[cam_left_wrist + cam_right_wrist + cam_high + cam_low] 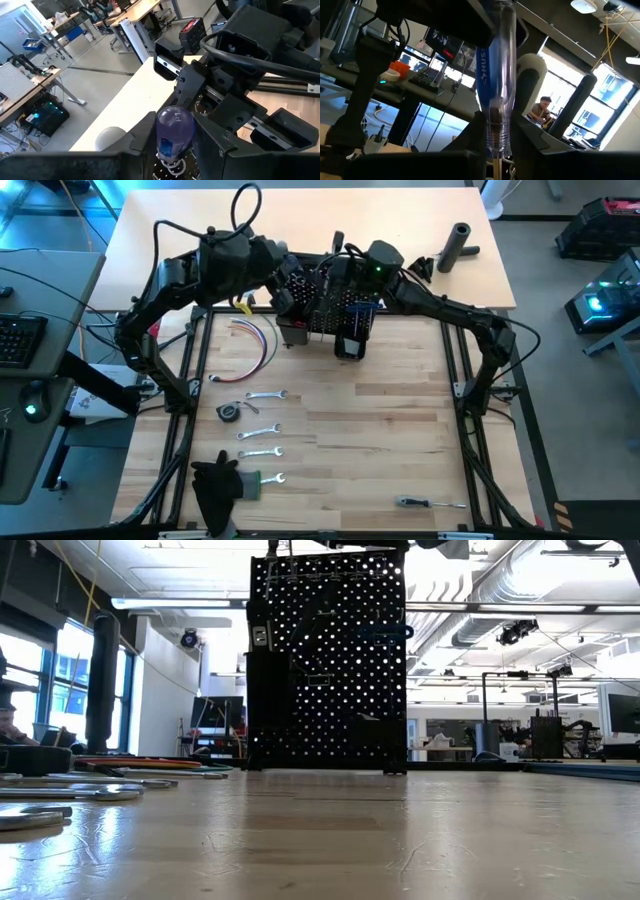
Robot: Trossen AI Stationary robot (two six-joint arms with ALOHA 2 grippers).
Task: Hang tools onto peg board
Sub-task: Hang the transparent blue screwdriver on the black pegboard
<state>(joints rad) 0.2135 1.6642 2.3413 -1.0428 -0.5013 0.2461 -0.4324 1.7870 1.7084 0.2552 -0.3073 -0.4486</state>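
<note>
The black peg board (pixel 340 315) (pixel 330 660) stands upright at the table's far middle. Both grippers meet just above its top edge. My left gripper (pixel 288 288) (pixel 175 150) comes from the left and my right gripper (pixel 338 275) (pixel 496 150) from the right. The left is letting go of, and the right is shut on, the same screwdriver, whose clear blue handle (pixel 175 125) (pixel 492 70) shows between the fingers in both wrist views. Its shaft and tip are hidden. Silver wrenches (pixel 265 395) (pixel 258 430), a round tape measure (pixel 229 412) and another screwdriver (pixel 425 502) lie flat on the table. My left gripper has the handle's rounded butt end (pixel 176 119) between its two fingers, one on either side. It comes roughly level from the table's left. The screwdriver is clear of the table. My right gripper pinches the handle's lower end by the metal collar (pixel 494 127) between its two fingers. It comes about level from the table's right, and the fingers lie across the handle. The handle stands upright above them.
A bundle of coloured wires (pixel 255 345) lies left of the board and a black glove-like cloth (pixel 215 485) at the near left. A black cylinder (pixel 458 245) rests on the far board behind. Bare wood spreads over the table's middle and right.
</note>
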